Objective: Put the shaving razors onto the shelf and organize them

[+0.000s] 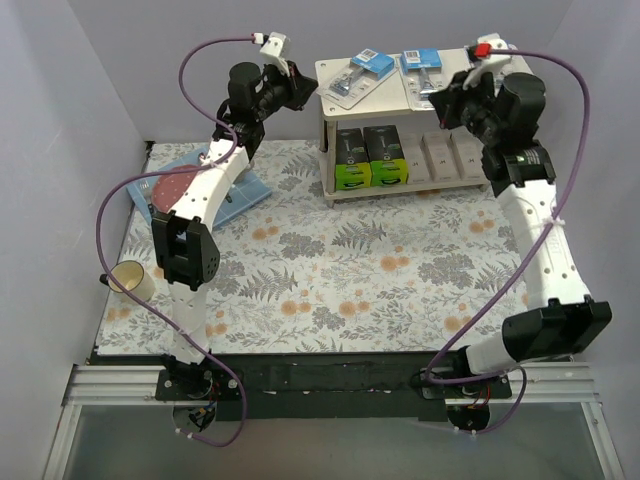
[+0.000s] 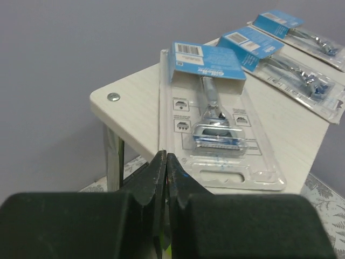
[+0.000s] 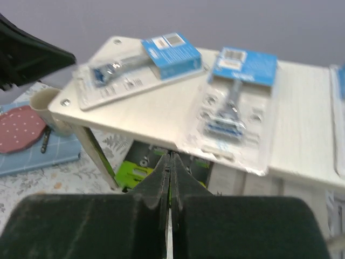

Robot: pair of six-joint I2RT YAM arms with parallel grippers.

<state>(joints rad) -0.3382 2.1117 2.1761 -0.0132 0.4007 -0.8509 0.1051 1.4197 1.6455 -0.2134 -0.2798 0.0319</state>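
On the top board of the shelf (image 1: 385, 104) we see the blue-carded blister packs (image 1: 362, 74) lying flat. Beneath them, two black-and-lime-green boxes (image 1: 370, 158) and slim white boxes (image 1: 445, 155) stand on the lower board. Our left tool (image 2: 166, 157) and right tool (image 3: 170, 157) hover at the board's edges, each pressed together and pinching nothing.

arms (image 1: 205, 185) white, black joints | cables (image 1: 97, 228) purple | end effectors (image 2: 165, 157) black

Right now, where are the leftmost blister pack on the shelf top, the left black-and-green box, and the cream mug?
leftmost blister pack (image 1: 360, 76), top external view, middle of the pack.
left black-and-green box (image 1: 353, 158), top external view, its visible face.
cream mug (image 1: 135, 282), top external view, its body.
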